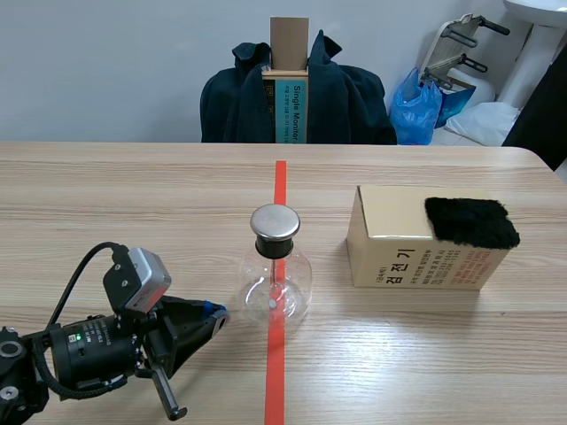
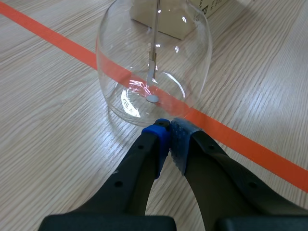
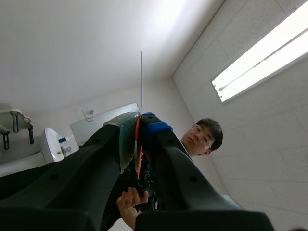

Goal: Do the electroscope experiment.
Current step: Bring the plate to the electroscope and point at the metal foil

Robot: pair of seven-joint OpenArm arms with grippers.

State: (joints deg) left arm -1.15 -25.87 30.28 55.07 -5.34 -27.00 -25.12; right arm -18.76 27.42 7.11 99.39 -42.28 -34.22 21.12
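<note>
**A:** Left end effector (image 2: 169,127) is closed on nothing, pads pressed together, tips just beside the electroscope's (image 1: 276,276) glass belly. A push from there would likely slide or tip it.

**B:** Agreed. It stands upright on the tabletop (image 1: 133,204), over the tape line (image 1: 275,376): a clear round flask with a metal cap and a thin stem inside.

**A:** Right end effector (image 3: 137,126), aimed at the ceiling, pinches a thin, flat object.

Background clutter
A dark navy jacket (image 1: 345,97) is seen far ahead of the left gripper (image 1: 215,315), a blue plastic bag (image 1: 416,108) beside it.
</note>
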